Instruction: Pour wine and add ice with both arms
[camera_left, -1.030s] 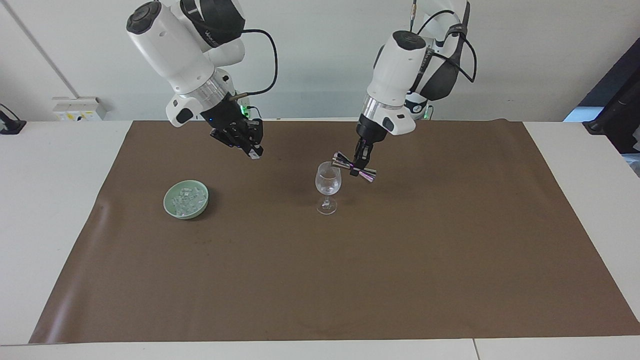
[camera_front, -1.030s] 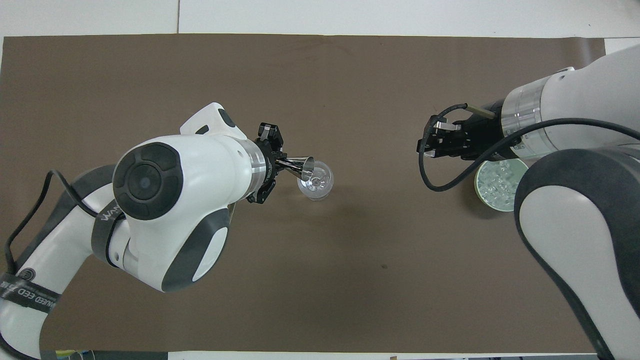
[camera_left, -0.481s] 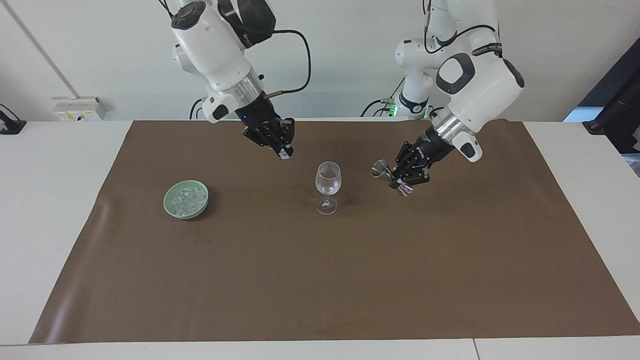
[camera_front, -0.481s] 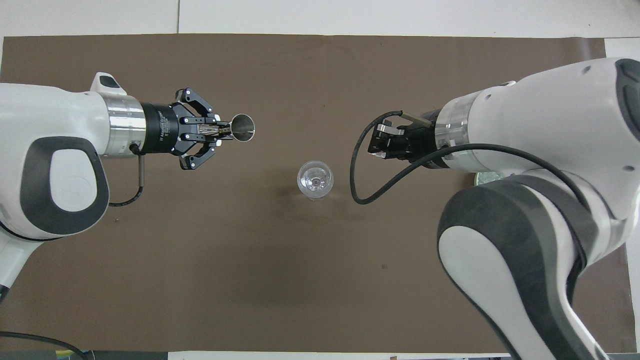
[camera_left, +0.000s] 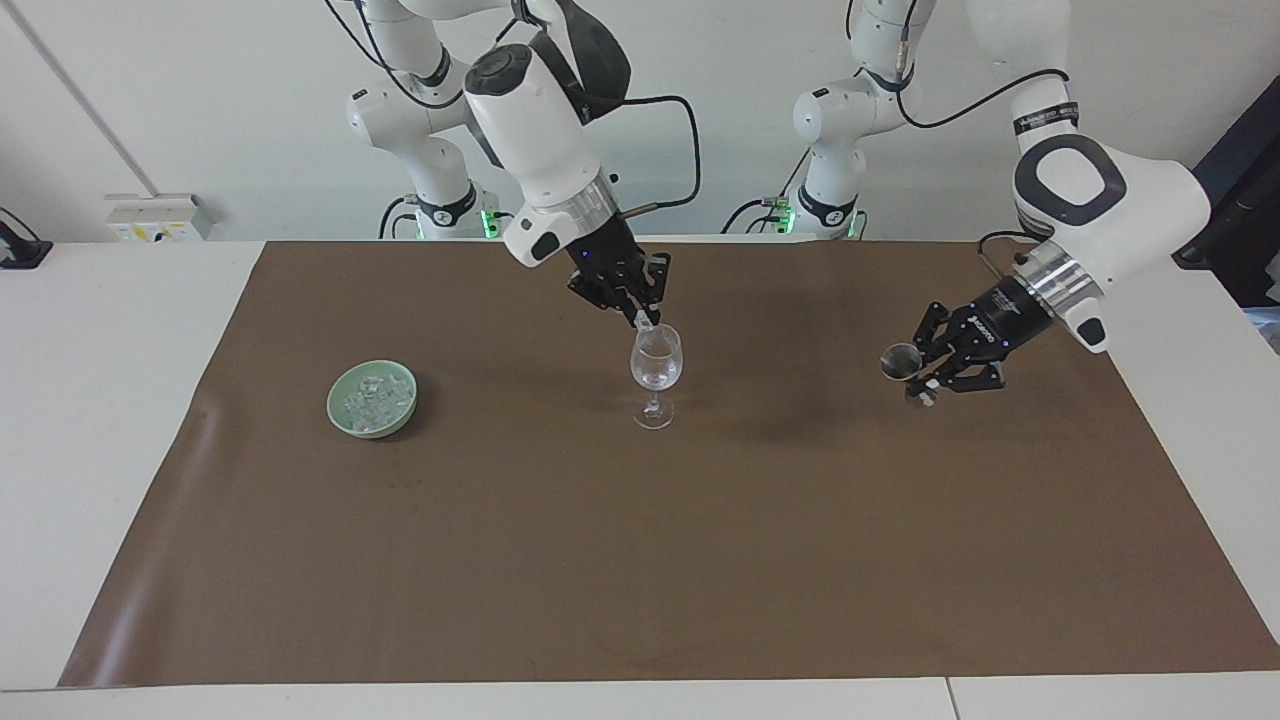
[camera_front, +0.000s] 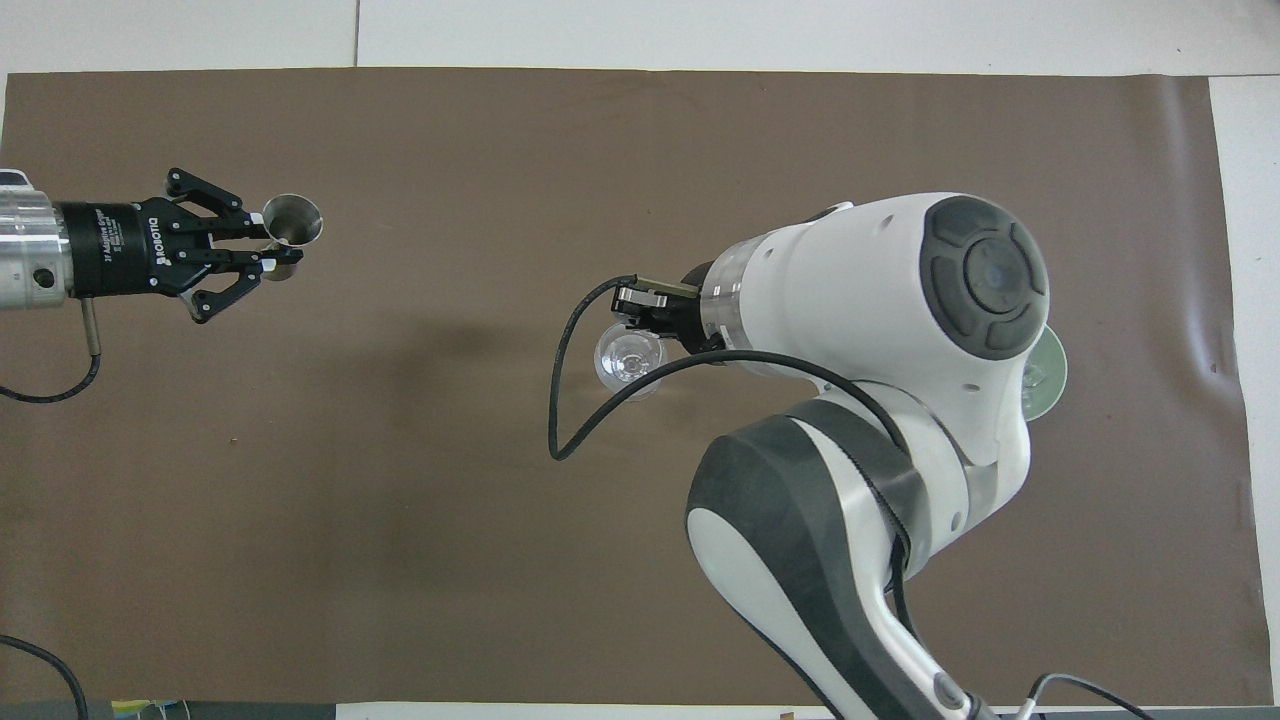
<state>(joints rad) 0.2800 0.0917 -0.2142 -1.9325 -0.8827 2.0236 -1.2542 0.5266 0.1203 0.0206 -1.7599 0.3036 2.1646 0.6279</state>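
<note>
A clear stemmed glass (camera_left: 656, 372) stands upright mid-mat; whether it holds wine I cannot tell. Just above its rim hangs my right gripper (camera_left: 645, 320), shut on a small whitish cube of ice (camera_left: 647, 324). From overhead the right gripper (camera_front: 630, 303) covers part of the glass (camera_front: 625, 365). More ice (camera_left: 373, 397) is heaped in a green bowl (camera_left: 345, 420) toward the right arm's end. My left gripper (camera_left: 917, 378) is shut on a metal jigger (camera_left: 900, 361), up over the mat toward the left arm's end. Overhead, the left gripper (camera_front: 263, 252) holds the jigger (camera_front: 293, 219) mouth up.
A brown mat (camera_left: 640, 560) covers most of the white table (camera_left: 100, 450). In the overhead view the right arm hides nearly all of the green bowl (camera_front: 1052, 368). A wall socket box (camera_left: 160, 215) sits off the mat by the wall.
The left gripper has swung the jigger away from the glass toward its own end of the table. The right gripper has travelled from near the bowl to just over the glass.
</note>
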